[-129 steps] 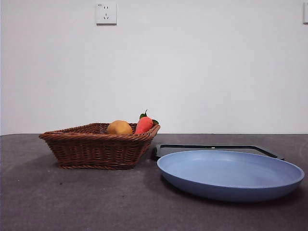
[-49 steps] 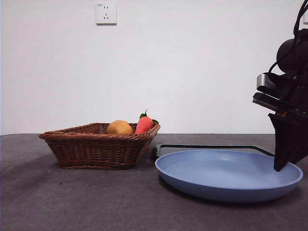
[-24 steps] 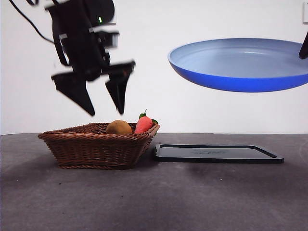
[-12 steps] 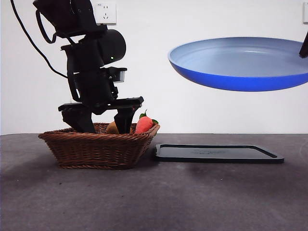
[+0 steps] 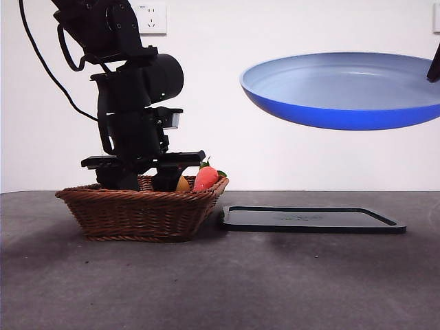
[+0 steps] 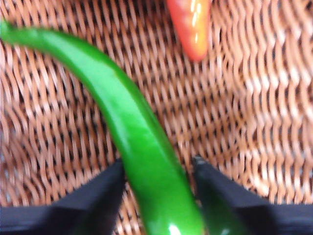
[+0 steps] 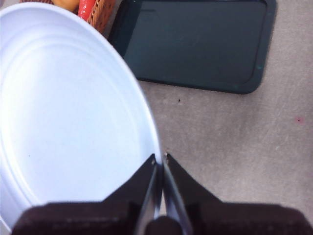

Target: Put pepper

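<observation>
Glossy bright-green curved pepper [image 6: 142, 161], smooth, between left tool [image 6: 159, 169] jaws

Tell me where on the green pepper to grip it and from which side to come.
Grip the pepper at its thick middle from above, jaws across its width. It lies flat on the basket floor, and the left gripper already straddles it there.

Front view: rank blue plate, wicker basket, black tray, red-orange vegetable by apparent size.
Largest to smallest:
1. Round blue plate, held aloft
2. Brown wicker basket
3. Black flat tray, about as wide but thin; nearness unsure
4. Red-orange pointed vegetable
</observation>
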`<action>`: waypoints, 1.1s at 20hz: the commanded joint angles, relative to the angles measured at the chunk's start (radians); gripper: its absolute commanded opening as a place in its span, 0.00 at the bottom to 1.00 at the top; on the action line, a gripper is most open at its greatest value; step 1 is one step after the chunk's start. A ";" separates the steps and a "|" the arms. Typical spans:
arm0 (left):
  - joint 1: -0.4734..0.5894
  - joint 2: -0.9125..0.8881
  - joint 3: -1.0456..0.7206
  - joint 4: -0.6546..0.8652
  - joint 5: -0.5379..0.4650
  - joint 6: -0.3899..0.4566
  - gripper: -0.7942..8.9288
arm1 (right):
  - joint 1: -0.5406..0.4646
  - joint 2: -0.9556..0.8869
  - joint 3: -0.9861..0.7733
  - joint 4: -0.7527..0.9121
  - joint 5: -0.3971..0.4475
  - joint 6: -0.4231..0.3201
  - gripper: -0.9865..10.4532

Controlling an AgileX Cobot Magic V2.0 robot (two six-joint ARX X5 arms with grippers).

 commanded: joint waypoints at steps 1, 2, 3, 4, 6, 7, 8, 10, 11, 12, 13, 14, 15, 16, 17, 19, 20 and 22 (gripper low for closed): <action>-0.009 0.018 0.016 -0.014 -0.005 -0.015 0.23 | 0.000 0.005 0.018 0.016 -0.002 -0.001 0.09; -0.009 0.016 0.016 -0.020 -0.005 -0.016 0.23 | 0.000 0.005 0.018 0.016 -0.002 -0.001 0.09; -0.009 0.008 0.016 -0.030 -0.007 -0.023 0.23 | 0.000 0.005 0.018 0.017 -0.001 -0.001 0.09; -0.009 0.001 0.016 -0.035 -0.008 -0.032 0.23 | 0.000 0.005 0.018 0.016 -0.002 -0.001 0.09; -0.009 -0.028 0.016 -0.040 -0.007 -0.037 0.23 | 0.000 0.005 0.018 0.016 -0.002 -0.001 0.09; -0.009 -0.045 0.016 -0.041 -0.007 -0.039 0.23 | 0.000 0.005 0.018 0.016 -0.002 -0.001 0.09; -0.009 -0.063 0.016 -0.042 -0.006 -0.041 0.23 | 0.000 0.006 0.018 0.017 -0.002 -0.001 0.09; -0.009 -0.107 0.016 -0.050 -0.007 -0.041 0.23 | 0.000 0.012 0.018 0.017 -0.002 -0.001 0.09; -0.011 -0.131 0.016 -0.058 -0.006 -0.042 0.23 | 0.000 0.018 0.018 0.017 -0.002 -0.001 0.09; -0.013 -0.156 0.016 -0.069 -0.005 -0.044 0.23 | 0.000 0.026 0.018 0.017 -0.002 0.000 0.09; -0.018 -0.182 0.016 -0.081 -0.006 -0.044 0.23 | 0.000 0.038 0.018 0.019 -0.002 0.000 0.09; -0.023 -0.209 0.016 -0.087 -0.005 -0.044 0.23 | 0.000 0.054 0.018 0.024 -0.002 0.004 0.09; -0.029 -0.235 0.016 -0.093 -0.003 -0.044 0.23 | 0.001 0.076 0.018 0.033 -0.003 0.010 0.09; -0.036 -0.262 0.016 -0.100 -0.002 -0.043 0.23 | 0.001 0.101 0.018 0.041 -0.004 0.011 0.09; -0.046 -0.290 0.016 -0.104 -0.001 -0.043 0.23 | 0.001 0.130 0.018 0.051 -0.004 0.014 0.09; -0.072 -0.338 0.016 -0.108 -0.001 -0.044 0.23 | 0.002 0.196 0.018 0.079 -0.005 0.029 0.09; -0.090 -0.359 0.016 -0.107 0.005 -0.044 0.23 | 0.002 0.230 0.018 0.092 -0.006 0.036 0.09; -0.134 -0.384 0.016 -0.098 0.058 -0.049 0.23 | 0.002 0.296 0.018 0.126 -0.033 0.053 0.09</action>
